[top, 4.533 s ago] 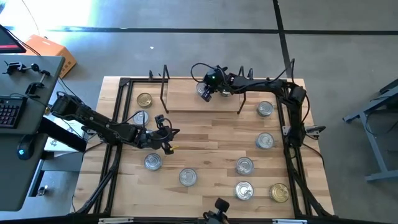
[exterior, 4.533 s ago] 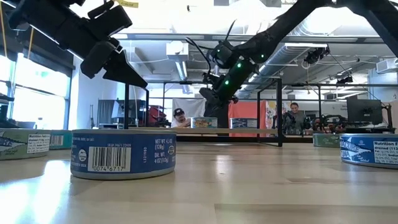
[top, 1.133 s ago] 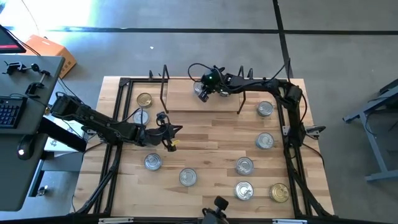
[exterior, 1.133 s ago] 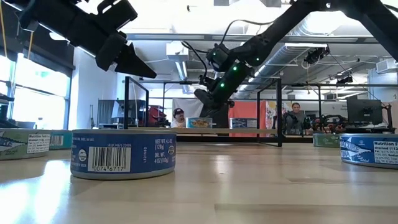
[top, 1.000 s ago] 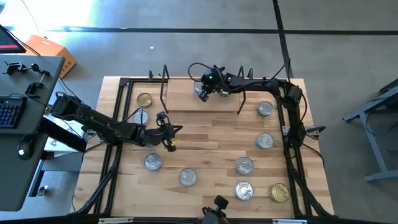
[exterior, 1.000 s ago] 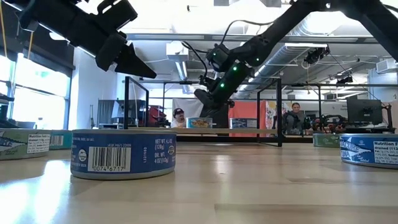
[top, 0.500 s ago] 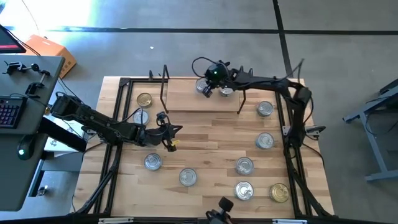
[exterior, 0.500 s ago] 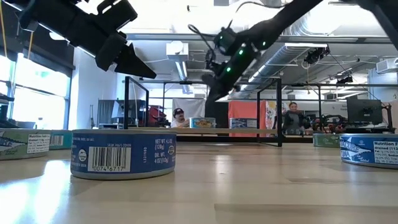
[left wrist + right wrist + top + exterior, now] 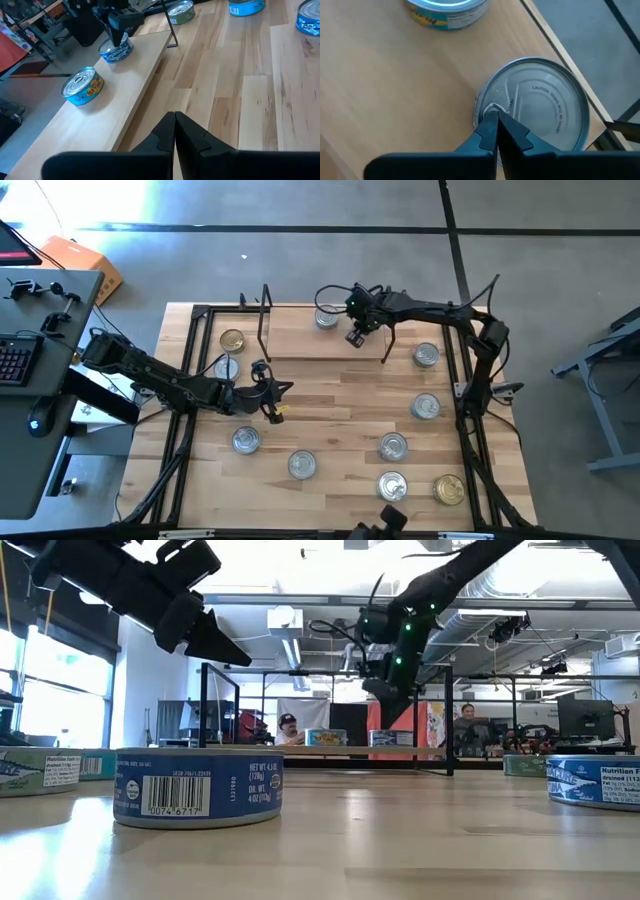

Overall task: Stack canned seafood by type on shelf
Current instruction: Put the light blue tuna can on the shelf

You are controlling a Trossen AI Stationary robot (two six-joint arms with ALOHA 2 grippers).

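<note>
Your right gripper (image 9: 356,336) hung over the shelf (image 9: 300,345), fingers pressed together and empty, tips above a silver-lidded tin (image 9: 535,117), with a second tin (image 9: 326,318) beside it on the plank and loose tins (image 9: 392,447) scattered over the tabletop (image 9: 330,410). Your left gripper (image 9: 277,402), also shut, waited above mid-table. Since a second earlier, your right gripper had swung from the first tin toward the shelf's right upright (image 9: 388,345).
</note>
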